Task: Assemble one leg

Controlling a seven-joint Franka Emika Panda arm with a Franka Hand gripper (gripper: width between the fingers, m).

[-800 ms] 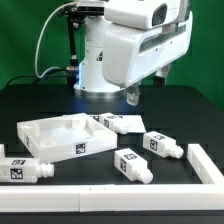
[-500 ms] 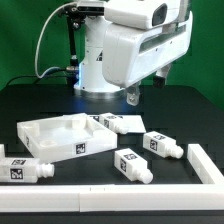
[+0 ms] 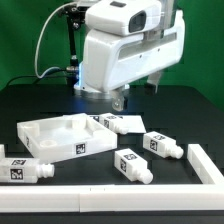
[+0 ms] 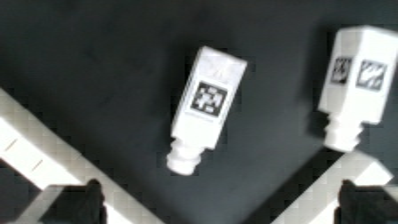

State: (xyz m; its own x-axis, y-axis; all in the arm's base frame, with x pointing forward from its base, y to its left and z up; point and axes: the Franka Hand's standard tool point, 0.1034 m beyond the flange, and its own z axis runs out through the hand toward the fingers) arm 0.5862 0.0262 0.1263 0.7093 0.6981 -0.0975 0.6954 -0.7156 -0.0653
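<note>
Several white legs with tag stickers lie on the black table: one (image 3: 122, 123) by the panel, one (image 3: 160, 145) to its right, one (image 3: 133, 165) nearer the front, one (image 3: 25, 170) at the exterior view's left. My gripper (image 3: 118, 102) hangs above the table behind them, holding nothing. In the wrist view the gripper (image 4: 217, 210) is open, its dark fingers (image 4: 71, 205) wide apart. Two legs lie below it: one (image 4: 208, 105) between the jaws' line, narrow tip toward the fingers, and another (image 4: 356, 80) off to the side.
The large flat white square panel (image 3: 38, 131) with a raised rim lies at the exterior view's left. A long white bar (image 3: 100, 192) runs along the front. Another white piece (image 3: 205, 165) lies at the right. The robot base (image 3: 85, 70) stands behind.
The arm and gripper have shifted toward the exterior view's left. The legs and panel have not moved.
</note>
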